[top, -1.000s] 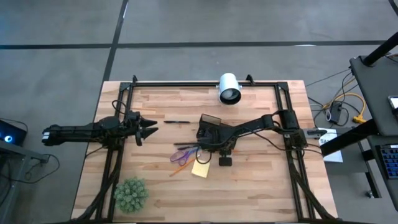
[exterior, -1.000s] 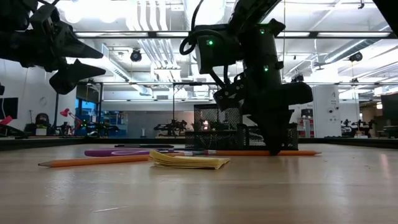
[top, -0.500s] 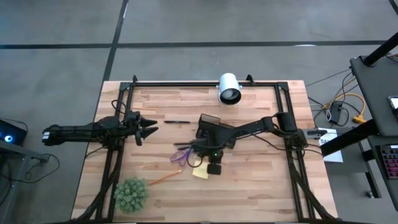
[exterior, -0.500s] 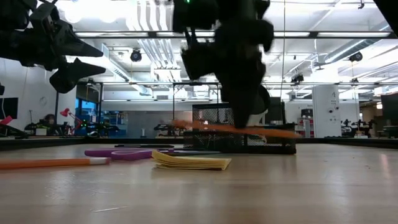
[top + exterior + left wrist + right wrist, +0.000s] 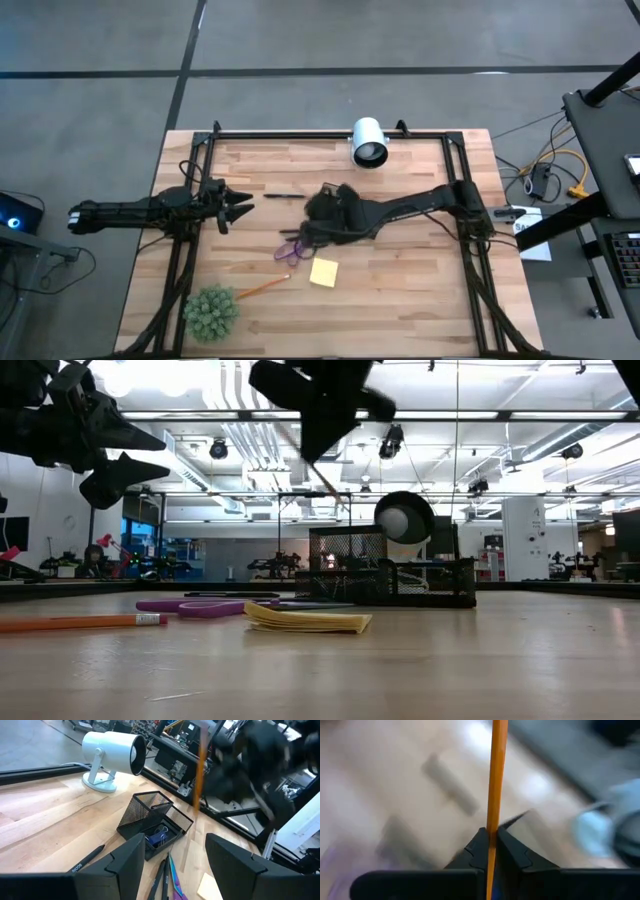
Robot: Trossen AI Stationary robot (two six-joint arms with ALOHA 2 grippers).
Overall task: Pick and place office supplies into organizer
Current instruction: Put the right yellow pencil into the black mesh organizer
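My right gripper (image 5: pixel 322 212) hangs above the table's middle, shut on a thin orange pencil (image 5: pixel 496 775) that also shows in the left wrist view (image 5: pixel 201 765). It covers the black mesh organizer (image 5: pixel 152 820) from above; the low view shows the organizer (image 5: pixel 392 576) standing on the table below it. A second orange pencil (image 5: pixel 262 287), the yellow sticky pad (image 5: pixel 323 272), the purple scissors (image 5: pixel 288 251) and a black pen (image 5: pixel 285 196) lie flat on the wood. Blue clips (image 5: pixel 159 838) sit inside the organizer. My left gripper (image 5: pixel 244 205) waits open at the table's left. My right gripper pinches the orange pencil's shaft (image 5: pixel 493 822) between its two fingers (image 5: pixel 479 851). The pencil is lifted clear of the table and stands nearly upright (image 5: pixel 199 785) over the organizer. Which end is lower I cannot tell.
A white cylindrical lamp (image 5: pixel 368 142) stands at the far edge behind the organizer. A fuzzy green plant ball (image 5: pixel 210 312) sits near the near-left corner. Dark pens (image 5: pixel 296 235) lie beside the scissors. Black frame rails (image 5: pixel 180 270) run along both sides.
My right gripper rose from the table beside the sticky pad and swung toward the far edge, over the organizer, carrying the orange pencil from lying level to nearly upright. The other pencil slid toward the near-left, away from the scissors.
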